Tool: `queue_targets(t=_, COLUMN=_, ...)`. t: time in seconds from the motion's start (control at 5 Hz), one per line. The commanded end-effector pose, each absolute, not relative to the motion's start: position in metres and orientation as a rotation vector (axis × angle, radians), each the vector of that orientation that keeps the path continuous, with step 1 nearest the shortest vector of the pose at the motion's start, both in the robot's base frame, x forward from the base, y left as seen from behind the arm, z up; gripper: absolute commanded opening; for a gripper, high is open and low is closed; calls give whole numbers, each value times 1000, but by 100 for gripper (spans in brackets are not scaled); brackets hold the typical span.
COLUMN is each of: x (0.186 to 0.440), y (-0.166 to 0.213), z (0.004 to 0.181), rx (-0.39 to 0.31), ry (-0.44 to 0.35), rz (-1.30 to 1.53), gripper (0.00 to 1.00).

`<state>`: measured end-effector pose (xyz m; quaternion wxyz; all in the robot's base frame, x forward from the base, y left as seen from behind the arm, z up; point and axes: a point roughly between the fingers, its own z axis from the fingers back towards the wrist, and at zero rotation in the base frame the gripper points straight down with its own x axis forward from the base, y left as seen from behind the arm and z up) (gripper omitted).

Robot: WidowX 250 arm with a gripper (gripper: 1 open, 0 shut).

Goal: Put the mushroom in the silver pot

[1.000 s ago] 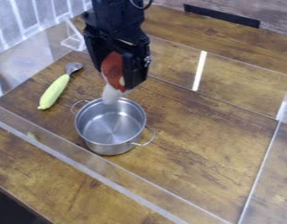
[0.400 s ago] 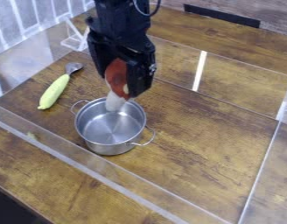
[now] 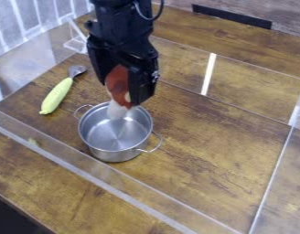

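- The mushroom hung between the fingers of the tool, reddish cap up, pale stem slanting down toward the pot; it sat above the pot's far rim, not inside it
- The tool pointed straight down, black, its jaws spread wide with the mushroom between them; whether they pressed the mushroom or merely flanked it could not be told
- The pot stood upright on the counter, just below and slightly nearer the camera than the tool; shiny steel, round, one loop handle at its left rim and one at its right front; its inside showed bare metal
- A scoop lay on the counter to the left of the pot, apart from it, its handle long and yellow-green, angled with its upper end toward the back
- The scoop's small grey metal head was joined to the handle's far end
- The counter was dark-grained wood; clear panels walled in the working area, their edges showing as pale lines at the front and right; a white strip ran from top to bottom of the clear back panel, to the right of the tool
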<state>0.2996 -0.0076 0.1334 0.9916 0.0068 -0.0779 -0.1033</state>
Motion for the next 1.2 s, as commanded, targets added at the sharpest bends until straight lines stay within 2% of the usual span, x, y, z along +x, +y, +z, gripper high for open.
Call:
queue_targets(t=0.0, x=308, y=-1, z=154, rx=24, ry=-221, rz=-194, gripper=100)
queue_targets(t=0.4, x=321, y=-3, z=152, rx=30, ry=-213, rz=-139, gripper=100)
queue_targets(t=0.6, x=332, y=-16, z=148, rx=26, ry=-206, rz=-101, gripper=100)
queue_targets(t=0.8, x=341, y=-23, z=122, rx=13, ry=-194, rz=-157, gripper=100)
queue_targets(t=1.0, x=344, y=-32, z=106, rx=7, ry=-163, rz=-107, gripper=100)
